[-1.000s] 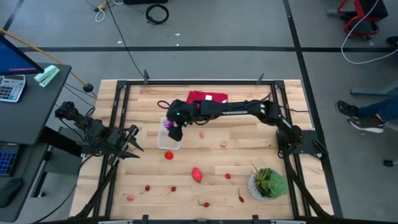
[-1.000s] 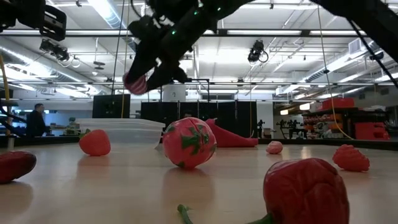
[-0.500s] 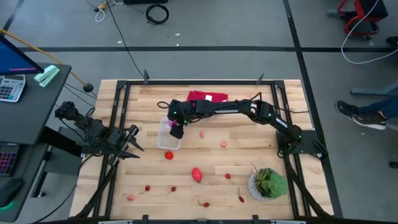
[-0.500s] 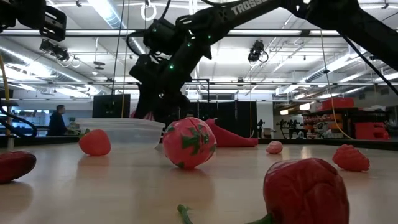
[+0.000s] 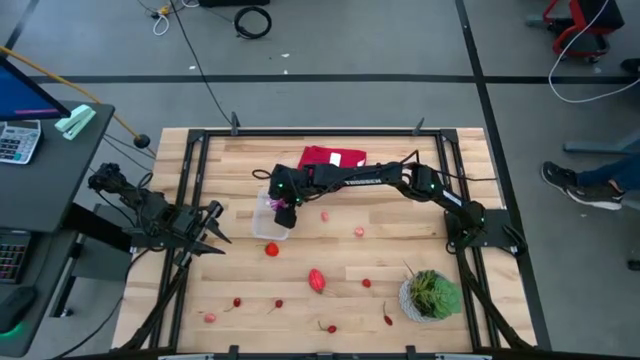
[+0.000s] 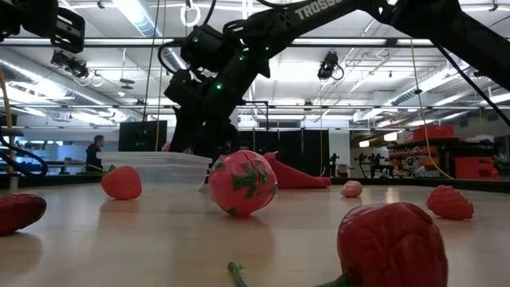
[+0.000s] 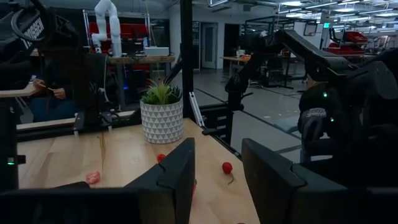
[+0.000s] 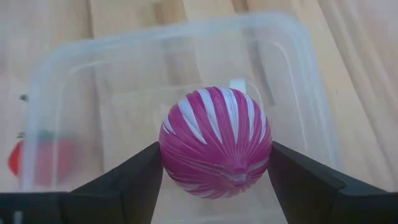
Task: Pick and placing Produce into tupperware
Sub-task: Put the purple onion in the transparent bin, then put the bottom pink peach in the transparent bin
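From above, we are seeing the right gripper (image 5: 282,206) reaching across the wooden tabletop (image 5: 400,255) and hanging over the clear tupperware (image 5: 270,218), which is sitting near the tabletop's left side, just in front of the folded red cloth (image 5: 331,157). The left gripper (image 5: 212,226) is waiting at the tabletop's left edge. Scattered produce is lying loose: a red piece (image 5: 272,250) just beside the tub, a larger red oval piece (image 5: 317,279) nearer the front, and a pink piece (image 5: 359,232) toward the middle, with a potted plant (image 5: 432,295) standing at the front right. From tabletop level, we are looking at the right gripper (image 6: 191,131) dipping down to the tub's rim (image 6: 155,159), with a round red and green piece (image 6: 242,182) sitting in front of it. Through the left wrist camera, we are seeing the left arm's fingers (image 7: 177,177) standing apart around nothing, the white plant pot (image 7: 161,121) beyond them. Through the right wrist camera, we are seeing that arm's fingers (image 8: 134,180) clamped on a purple ball with white stripes (image 8: 216,142), which is hanging directly over the inside of the tupperware (image 8: 74,68).
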`<move>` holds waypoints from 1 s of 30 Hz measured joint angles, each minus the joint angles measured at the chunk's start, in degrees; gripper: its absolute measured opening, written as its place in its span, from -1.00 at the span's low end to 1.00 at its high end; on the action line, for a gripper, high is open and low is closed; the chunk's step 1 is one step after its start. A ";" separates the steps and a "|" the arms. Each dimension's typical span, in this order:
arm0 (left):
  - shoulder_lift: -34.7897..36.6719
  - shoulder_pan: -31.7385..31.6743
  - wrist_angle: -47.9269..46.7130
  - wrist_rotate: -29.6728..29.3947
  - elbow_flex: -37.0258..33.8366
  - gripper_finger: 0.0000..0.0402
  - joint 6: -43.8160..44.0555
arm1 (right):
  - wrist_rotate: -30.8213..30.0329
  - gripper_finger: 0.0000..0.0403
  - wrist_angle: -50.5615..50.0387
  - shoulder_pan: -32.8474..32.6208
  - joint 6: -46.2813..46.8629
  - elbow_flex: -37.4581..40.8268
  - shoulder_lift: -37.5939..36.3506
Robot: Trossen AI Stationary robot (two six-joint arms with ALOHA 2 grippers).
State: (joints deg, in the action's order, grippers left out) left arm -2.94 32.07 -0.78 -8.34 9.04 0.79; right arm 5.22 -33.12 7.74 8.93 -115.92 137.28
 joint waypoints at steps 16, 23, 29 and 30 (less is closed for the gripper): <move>-0.02 0.00 -0.06 0.00 0.00 -0.24 0.00 | -0.21 0.39 0.09 -0.63 -0.13 0.04 -0.01; -0.02 -0.01 -0.08 0.00 -0.02 -0.29 0.02 | -0.13 0.56 1.34 -0.68 -0.13 0.04 -0.01; -0.02 -0.01 -0.83 0.00 -0.02 -0.31 0.03 | -0.47 0.60 1.28 -0.76 0.07 0.04 -0.27; -0.04 -0.01 -1.11 0.00 -0.02 -0.31 0.03 | -0.49 0.60 1.08 -0.76 0.17 0.07 -0.43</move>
State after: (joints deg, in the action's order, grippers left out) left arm -2.98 32.06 -1.89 -8.34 9.02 0.82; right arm 4.74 -32.04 6.98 9.09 -115.85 136.85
